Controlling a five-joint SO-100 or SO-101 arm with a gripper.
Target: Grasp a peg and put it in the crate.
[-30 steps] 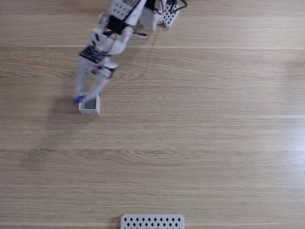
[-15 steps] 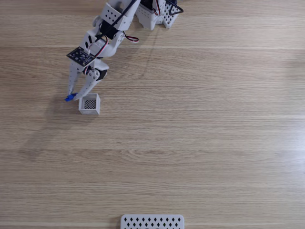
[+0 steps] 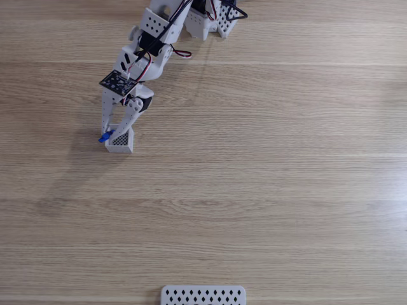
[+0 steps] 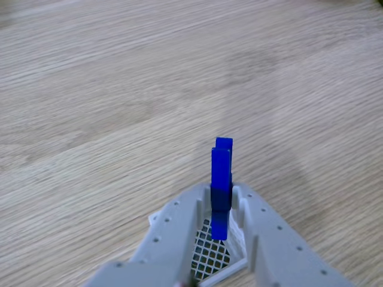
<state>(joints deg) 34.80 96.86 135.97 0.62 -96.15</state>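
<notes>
While the peg [image 4: 221, 179] stands pinched between my fingers [image 4: 221, 206], its blue length runs past my tips, and in the other view its near end hangs in front of the crate's dark mesh floor. In the fixed view the peg [image 3: 104, 136] shows as a small blue spot at the left wall of the crate [image 3: 121, 143], so I judge it sits over that edge, not squarely over the opening; I cannot tell whether it already dips inside.

My fingers [image 3: 113, 134] are clenched on the peg, one pad on each flat side, and they reach the crate from above its far rim. The crate [image 4: 234, 268] peeks out between and under them, its white wall low in the other view.

To do this step well, I would nudge toward the crate's middle, rightward in the fixed view, until the blue spot lies over mesh and not over the wall. The peg looks about as long as the crate is wide, so I should tip it to lie along the opening, or let it go end-down, low, so it does not bounce off a rim. Only then loosen my grip, slowly.

Beyond the crate the wooden counter [image 3: 267, 190] lies bare, with a white perforated panel [image 3: 203, 295] at its near edge, well apart from the work.
</notes>
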